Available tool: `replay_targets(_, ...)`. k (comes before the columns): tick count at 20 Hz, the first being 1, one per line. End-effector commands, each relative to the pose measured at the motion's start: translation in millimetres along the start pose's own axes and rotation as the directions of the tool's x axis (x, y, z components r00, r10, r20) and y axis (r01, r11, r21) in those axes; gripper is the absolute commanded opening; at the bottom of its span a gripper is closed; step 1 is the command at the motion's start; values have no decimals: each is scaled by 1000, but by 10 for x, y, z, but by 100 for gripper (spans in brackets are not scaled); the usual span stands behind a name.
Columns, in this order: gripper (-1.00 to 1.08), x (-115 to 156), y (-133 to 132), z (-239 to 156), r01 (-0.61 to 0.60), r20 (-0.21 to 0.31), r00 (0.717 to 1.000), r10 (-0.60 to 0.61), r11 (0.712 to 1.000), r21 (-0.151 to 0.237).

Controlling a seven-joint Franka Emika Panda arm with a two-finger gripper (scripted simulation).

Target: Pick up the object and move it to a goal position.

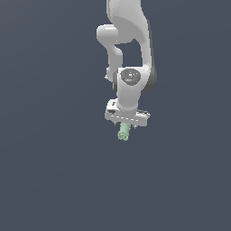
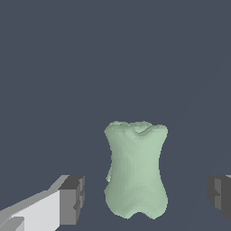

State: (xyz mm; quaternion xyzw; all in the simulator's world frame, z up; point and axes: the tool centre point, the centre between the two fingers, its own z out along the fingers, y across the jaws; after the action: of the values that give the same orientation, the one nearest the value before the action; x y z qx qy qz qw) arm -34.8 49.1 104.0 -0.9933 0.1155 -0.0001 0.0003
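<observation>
One pale mint-green object [image 2: 136, 169] sits between the fingers [image 2: 72, 200] of the hand [image 1: 125, 127], which is spread with gaps on both sides; in the exterior view it pokes out at 6 o'clock below the hand.

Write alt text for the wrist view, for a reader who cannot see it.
A pale mint-green, lumpy object sits between the two dark fingertips of the open gripper, with a clear gap on each side, touching neither. Behind it is only a plain dark grey-blue surface.
</observation>
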Motion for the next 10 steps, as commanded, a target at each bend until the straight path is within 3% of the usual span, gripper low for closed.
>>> replay_targets(1,100,-3,3,42,-1,0,1000,1,1000,0)
replay_targets(10,100,-18,5,428,-3,0,1000,3,1000,-1)
